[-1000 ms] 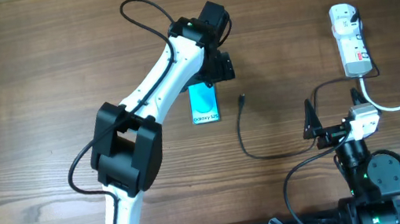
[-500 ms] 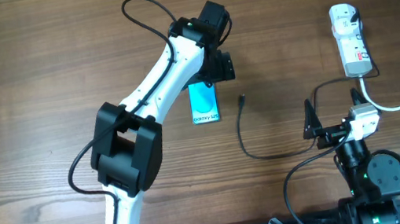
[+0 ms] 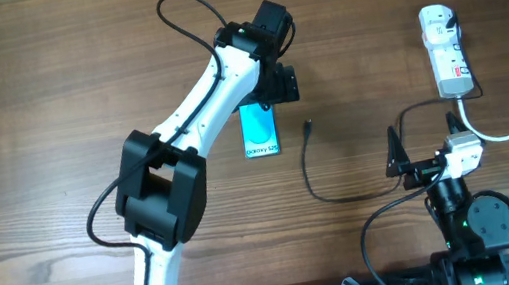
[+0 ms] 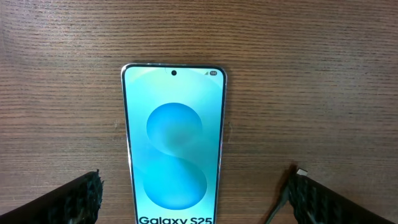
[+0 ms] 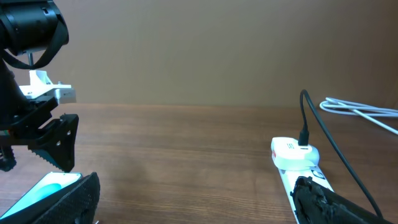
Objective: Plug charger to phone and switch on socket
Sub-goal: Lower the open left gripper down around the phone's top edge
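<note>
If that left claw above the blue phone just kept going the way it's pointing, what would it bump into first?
Most likely the phone. The left gripper points straight down at it, jaws open to either side. How high above it the gripper hangs is unclear.

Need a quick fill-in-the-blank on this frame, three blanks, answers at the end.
The phone screen reads Galaxy ____.
In the overhead view, the charger tip lies on the table to the phone's ____, unplugged.
The left gripper hovers over the phone with its jaws ____.
Missing words: S25; right; open.
</note>
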